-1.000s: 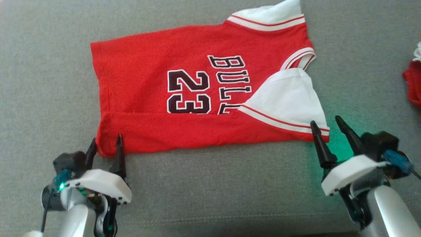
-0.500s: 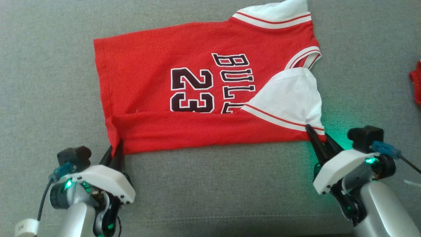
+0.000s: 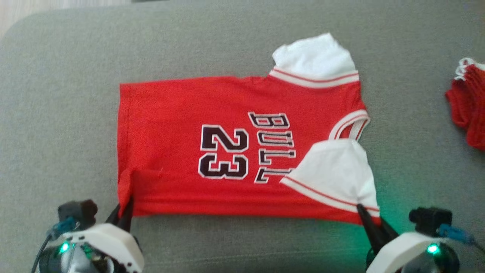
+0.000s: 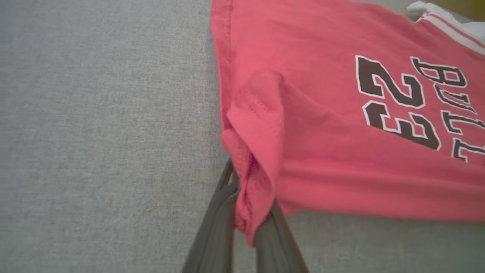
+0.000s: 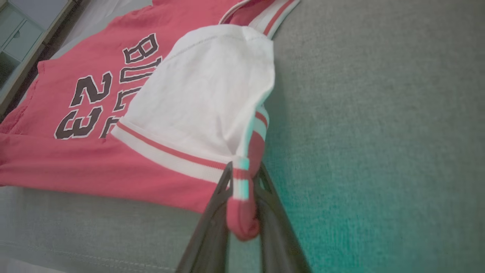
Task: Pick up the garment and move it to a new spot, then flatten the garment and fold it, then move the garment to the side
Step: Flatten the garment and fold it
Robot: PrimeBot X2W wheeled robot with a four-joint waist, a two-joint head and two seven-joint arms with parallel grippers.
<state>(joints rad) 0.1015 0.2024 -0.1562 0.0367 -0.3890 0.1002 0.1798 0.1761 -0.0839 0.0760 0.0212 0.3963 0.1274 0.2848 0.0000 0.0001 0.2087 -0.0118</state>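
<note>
The garment [image 3: 227, 151] is a red jersey with white sleeves and dark "BULLS 23" lettering, lying on the grey cushion with its near long edge folded over. My left gripper [image 3: 127, 206] is shut on the garment's near left hem corner, and the red cloth [image 4: 250, 189] bunches between its dark fingers [image 4: 218, 223]. At the near right corner my right gripper [image 3: 365, 214] is shut on the sleeve edge, where the striped cloth [image 5: 242, 189] is pinched and lifted off the cushion.
The grey sofa cushion [image 3: 57, 113] spreads out on all sides. Another red and white cloth [image 3: 468, 110] lies at the far right edge. Pale floor [image 3: 22, 11] shows past the cushion's far left corner, and a cabinet [image 5: 19, 34] stands beyond the cushion.
Both grippers closed on the near corners of the garment, left on the hem, right on the sleeve. The corners are lifted slightly. The grippers have pulled the garment nearer, so it sits lower in view.
</note>
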